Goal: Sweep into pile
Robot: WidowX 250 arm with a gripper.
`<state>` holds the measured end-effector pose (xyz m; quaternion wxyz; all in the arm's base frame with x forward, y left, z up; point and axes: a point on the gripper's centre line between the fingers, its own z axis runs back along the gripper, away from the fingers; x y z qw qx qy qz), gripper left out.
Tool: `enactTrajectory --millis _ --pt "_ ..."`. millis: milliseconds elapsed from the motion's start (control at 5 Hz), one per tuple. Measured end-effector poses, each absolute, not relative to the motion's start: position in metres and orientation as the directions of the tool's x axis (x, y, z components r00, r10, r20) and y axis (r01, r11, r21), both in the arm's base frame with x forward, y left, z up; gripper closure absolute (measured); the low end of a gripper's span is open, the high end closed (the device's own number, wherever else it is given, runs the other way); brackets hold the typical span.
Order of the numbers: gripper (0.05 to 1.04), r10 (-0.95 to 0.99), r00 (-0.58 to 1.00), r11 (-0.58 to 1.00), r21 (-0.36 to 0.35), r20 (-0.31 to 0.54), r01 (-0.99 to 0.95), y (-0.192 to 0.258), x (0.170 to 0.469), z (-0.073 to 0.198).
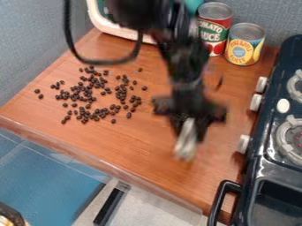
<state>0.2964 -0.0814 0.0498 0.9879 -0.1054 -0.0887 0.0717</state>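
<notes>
Red-brown counter, dark-brown beans, yellow-blue can.

Two cans, three knobs, dozens of dark beans
On the worktop, the beans crowd too closely for an exact count; one blurred pale thing, one white-rimmed thing near the back edge, one stove with two burners visible

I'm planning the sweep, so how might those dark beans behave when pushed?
The beans look small and rounded, so they'd probably be light and apt to roll when pushed. The counter looks smooth, so they may slide easily. Lying loose in scattered clusters, they'd likely spread around a narrow tool.
</notes>
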Motion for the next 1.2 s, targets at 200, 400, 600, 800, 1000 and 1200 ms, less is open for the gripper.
enactTrajectory --millis 200,400,600,800,1000,1200 --pt "0.691 0.368 0.915 0.866 -0.421 0.168 -0.271 -0.097 0.313 0.103" --pt "0.691 0.603 0.793 0.742 -0.428 0.088 -0.516 -0.073 0.319 0.110" --pt "0.691 0.763 0.633 0.638 -0.315 0.132 -0.703 -0.035 0.312 0.089" --pt "0.691 0.873 0.435 0.480 -0.230 0.221 -0.846 0.008 0.293 0.073" --pt "0.691 0.917 0.222 0.297 -0.195 0.332 -0.935 0.035 0.273 0.077" --pt "0.691 0.932 0.136 0.204 -0.179 0.335 -0.963 0.058 0.257 0.077"
